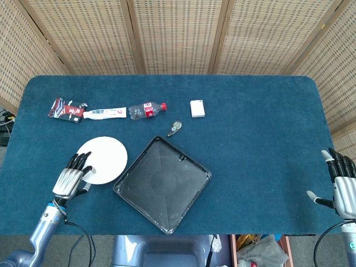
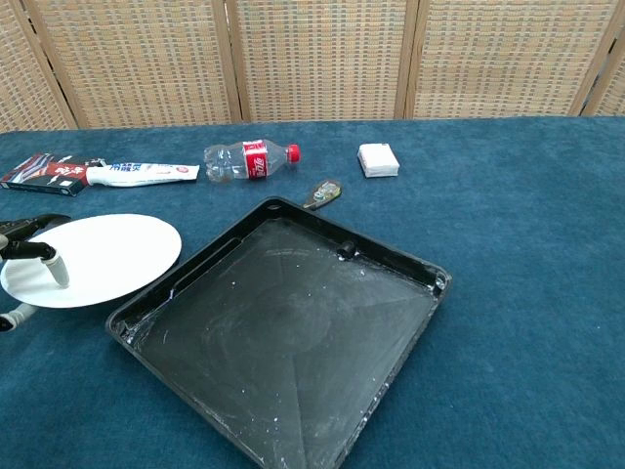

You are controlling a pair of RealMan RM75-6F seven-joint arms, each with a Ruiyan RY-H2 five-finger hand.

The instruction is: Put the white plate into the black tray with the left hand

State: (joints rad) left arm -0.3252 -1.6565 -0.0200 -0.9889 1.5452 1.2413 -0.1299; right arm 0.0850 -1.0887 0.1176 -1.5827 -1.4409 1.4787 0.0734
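Note:
The round white plate [image 1: 104,159] is just left of the black tray [image 1: 162,184], its right rim close to the tray's left wall. My left hand [image 1: 71,177] grips the plate's left edge, fingers [image 2: 35,250] on top and the thumb underneath. In the chest view the plate [image 2: 103,256] still rests on the cloth. The tray [image 2: 293,337] sits empty and turned like a diamond near the table's front. My right hand [image 1: 344,186] stays at the far right edge, fingers apart, holding nothing.
Along the back left lie a red packet [image 1: 65,109], a toothpaste tube [image 1: 107,113] and a plastic bottle [image 1: 147,110]. A small white box [image 1: 197,108] and a small dark object [image 1: 174,128] lie behind the tray. The table is covered in blue cloth.

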